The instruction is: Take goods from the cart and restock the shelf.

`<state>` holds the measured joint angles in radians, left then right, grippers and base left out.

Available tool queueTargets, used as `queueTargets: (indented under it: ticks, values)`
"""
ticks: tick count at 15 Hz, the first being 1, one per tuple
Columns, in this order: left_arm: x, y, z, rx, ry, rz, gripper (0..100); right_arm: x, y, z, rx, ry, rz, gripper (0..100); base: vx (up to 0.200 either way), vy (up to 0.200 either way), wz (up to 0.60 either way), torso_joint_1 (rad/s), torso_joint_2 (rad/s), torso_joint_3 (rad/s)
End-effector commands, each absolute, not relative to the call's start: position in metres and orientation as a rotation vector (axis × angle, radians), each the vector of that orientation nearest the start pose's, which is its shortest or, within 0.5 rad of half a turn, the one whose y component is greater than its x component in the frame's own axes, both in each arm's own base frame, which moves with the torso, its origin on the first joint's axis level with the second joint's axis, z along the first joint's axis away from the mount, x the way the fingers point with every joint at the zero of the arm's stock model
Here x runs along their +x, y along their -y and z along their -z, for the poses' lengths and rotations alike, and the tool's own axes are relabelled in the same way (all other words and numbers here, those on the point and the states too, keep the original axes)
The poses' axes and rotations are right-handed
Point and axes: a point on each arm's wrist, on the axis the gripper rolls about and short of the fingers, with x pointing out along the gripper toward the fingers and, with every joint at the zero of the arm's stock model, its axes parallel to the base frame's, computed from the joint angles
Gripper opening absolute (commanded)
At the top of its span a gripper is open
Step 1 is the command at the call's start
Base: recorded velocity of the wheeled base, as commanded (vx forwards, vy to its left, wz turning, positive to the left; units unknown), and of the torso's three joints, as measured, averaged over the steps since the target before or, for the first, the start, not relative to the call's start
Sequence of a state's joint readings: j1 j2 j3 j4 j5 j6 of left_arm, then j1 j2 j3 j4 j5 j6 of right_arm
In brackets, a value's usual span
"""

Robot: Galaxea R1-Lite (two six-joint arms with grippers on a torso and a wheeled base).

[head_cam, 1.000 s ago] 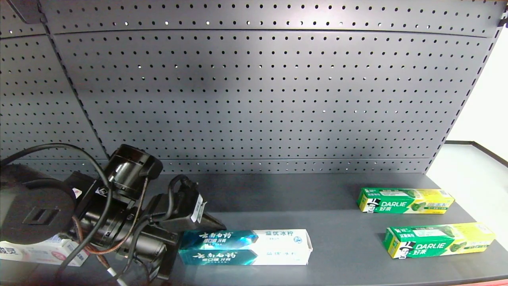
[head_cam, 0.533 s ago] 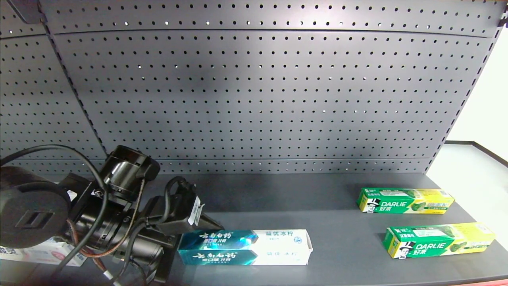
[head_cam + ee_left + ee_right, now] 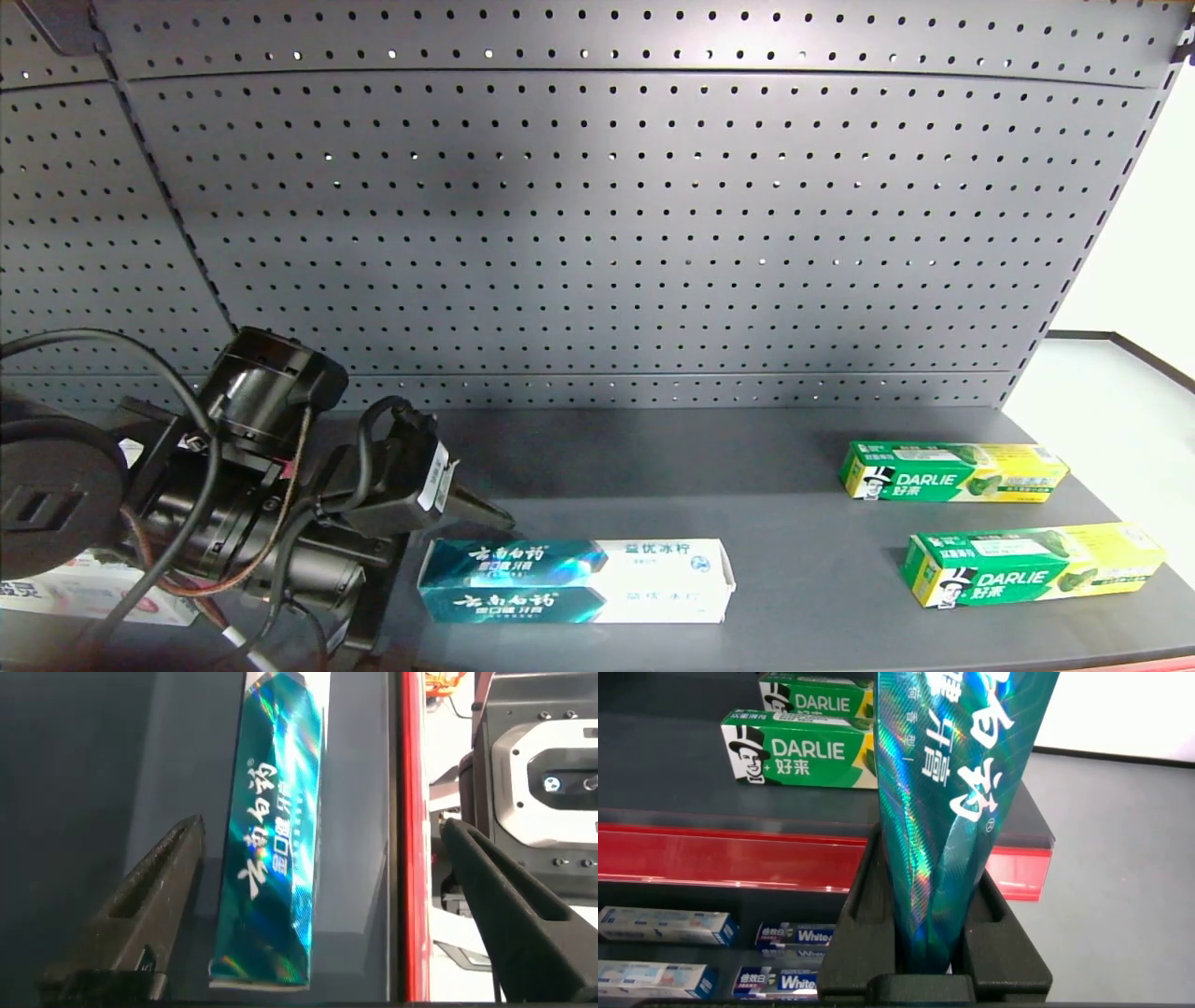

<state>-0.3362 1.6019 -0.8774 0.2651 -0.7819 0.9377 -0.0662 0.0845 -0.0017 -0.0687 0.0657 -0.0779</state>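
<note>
Shelf [image 3: 803, 523]: one teal-and-white toothpaste box [image 3: 574, 581] lying flat near the front edge, with two green boxes [image 3: 952, 471] well apart to its right. Left hand [image 3: 322, 831]: open, one finger on either side of that box's teal end, not touching it. Right hand [image 3: 936, 873]: clamped on a second teal box [image 3: 962, 765], held upright in front of the shelf.

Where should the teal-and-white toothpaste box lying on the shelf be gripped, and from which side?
I'd grip the teal-and-white toothpaste box across its narrow width near the teal end, coming from the robot's left. It lies flat, long sides free, that end toward the left gripper, whose open jaws stand wider than the box. The right gripper is shut on a second box.
</note>
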Motion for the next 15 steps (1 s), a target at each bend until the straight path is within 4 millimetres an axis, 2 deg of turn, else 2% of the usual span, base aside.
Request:
queueTargets:
  ticks: [1, 5, 8, 11, 13, 15]
  values:
    - [0.221, 0.093, -0.163, 0.542, -0.437, 1.379, 100, -0.016, -0.003, -0.085, -0.077, -0.015, -0.001, 0, 0.000, 0.000, 0.00, 0.000, 0.00, 0.000]
    - [0.220, 0.087, -0.176, 0.540, -0.398, 1.336, 100, -0.016, -0.003, -0.085, -0.077, -0.015, -0.001, 0, 0.000, 0.000, 0.00, 0.000, 0.00, 0.000]
    - [0.206, 0.074, -0.187, 0.551, -0.356, 1.287, 100, -0.016, -0.003, -0.085, -0.077, -0.015, -0.001, 0, 0.000, 0.000, 0.00, 0.000, 0.00, 0.000]
    - [0.180, 0.050, -0.206, 0.569, -0.277, 1.165, 100, -0.016, -0.003, -0.085, -0.077, -0.015, -0.001, 0, 0.000, 0.000, 0.00, 0.000, 0.00, 0.000]
    - [0.177, 0.040, -0.213, 0.590, -0.234, 1.086, 100, -0.016, -0.003, -0.085, -0.077, -0.015, -0.001, 0, 0.000, 0.000, 0.00, 0.000, 0.00, 0.000]
    - [0.171, 0.037, -0.210, 0.641, -0.119, 1.028, 100, -0.016, -0.003, -0.085, -0.077, -0.015, -0.001, 0, 0.000, 0.000, 0.00, 0.000, 0.00, 0.000]
